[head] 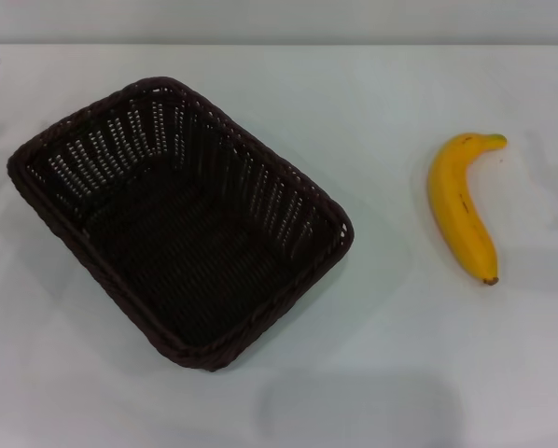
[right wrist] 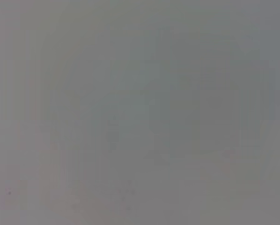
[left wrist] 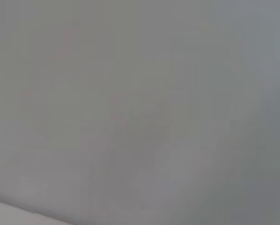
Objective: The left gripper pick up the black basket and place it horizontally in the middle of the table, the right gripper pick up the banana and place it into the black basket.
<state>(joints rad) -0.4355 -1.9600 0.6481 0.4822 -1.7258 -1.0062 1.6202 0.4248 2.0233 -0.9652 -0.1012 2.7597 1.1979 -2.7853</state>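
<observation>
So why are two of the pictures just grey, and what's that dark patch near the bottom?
Both wrist views show only plain grey, nothing recognisable. The head view is clear: black basket and banana cast soft shadows on the table, and a faint grey shadow sits near its bottom edge.

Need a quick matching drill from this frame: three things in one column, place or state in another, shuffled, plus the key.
Things:
1. large dark woven wicker basket
2. curved yellow banana
3. plain white tabletop

Descriptions:
A. lies on the robot's right side, greenish stem pointing away from the robot
B. bears both other things
C. sits empty and skewed on the robot's left side

Pairs: 1-C, 2-A, 3-B

Only the tip of the left gripper shows in the head view, and both wrist views show only a blank grey surface.
</observation>
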